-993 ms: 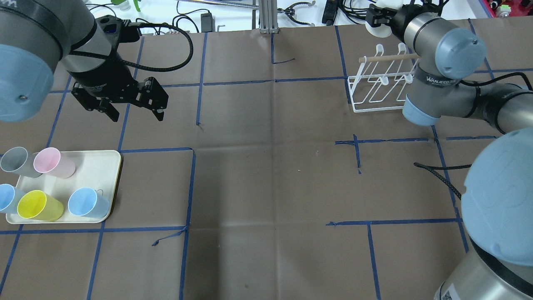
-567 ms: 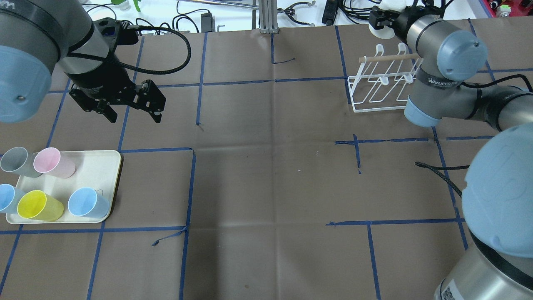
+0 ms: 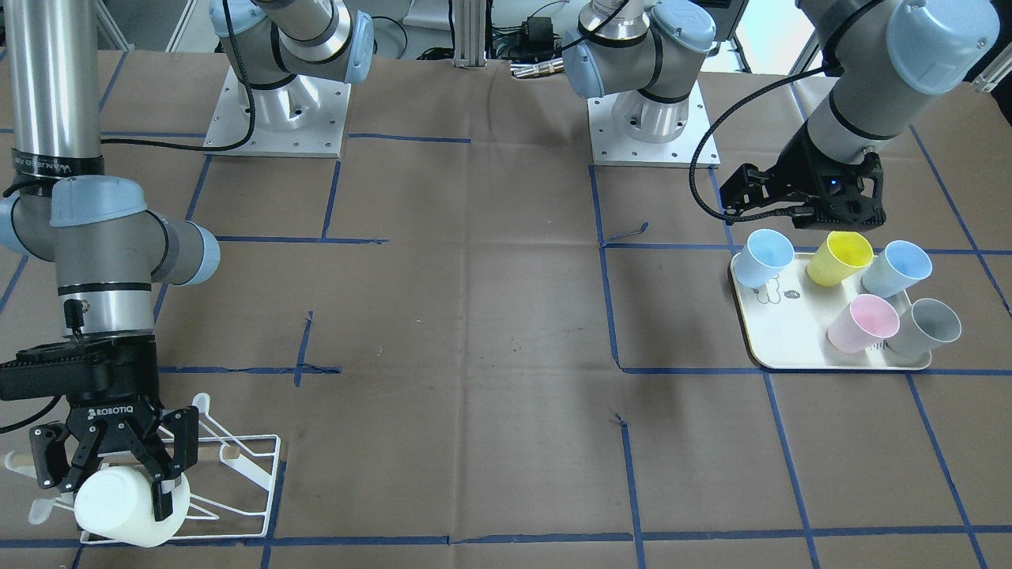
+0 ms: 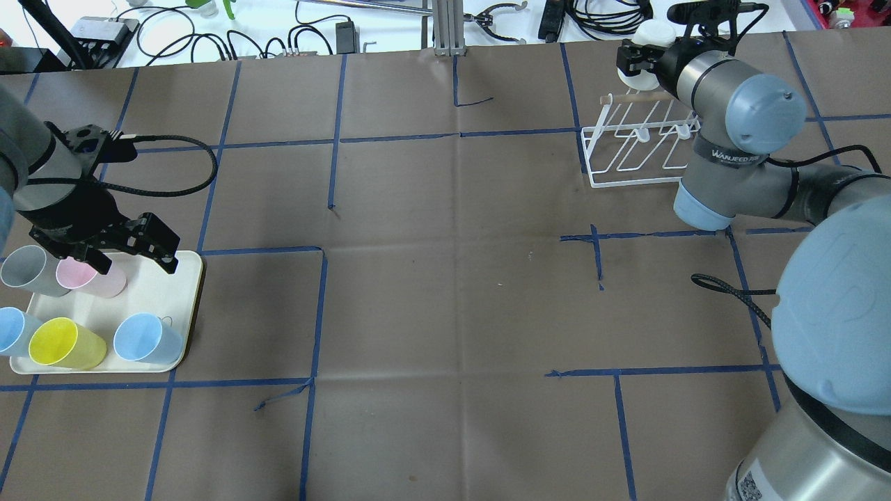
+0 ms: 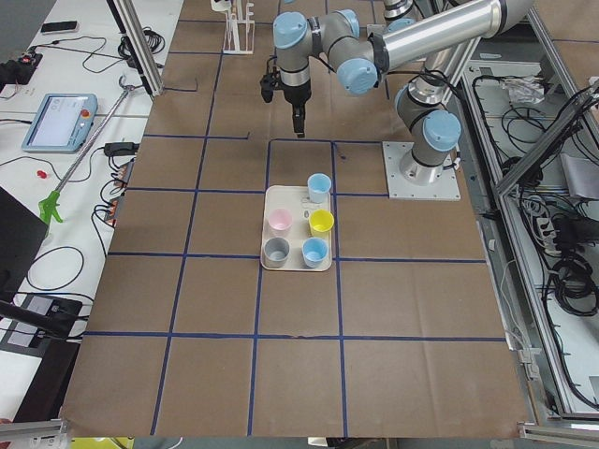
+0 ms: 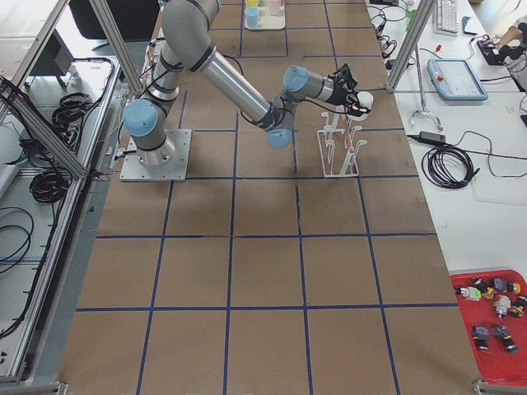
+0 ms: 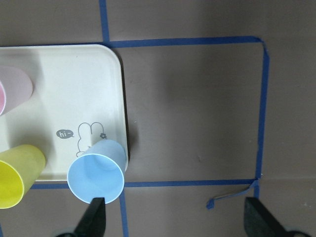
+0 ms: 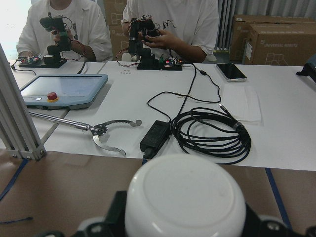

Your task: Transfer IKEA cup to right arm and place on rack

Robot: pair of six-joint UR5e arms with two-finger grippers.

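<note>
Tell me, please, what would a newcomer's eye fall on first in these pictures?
First, the white cup clamped in the right gripper at the rack, near the table's far right corner. Next, the tray on the robot's left, holding five pastel cups, with the open left gripper hanging over it.

right tool (image 3: 117,491): robotiq; tray (image 7: 64,84): seemingly hi
</note>
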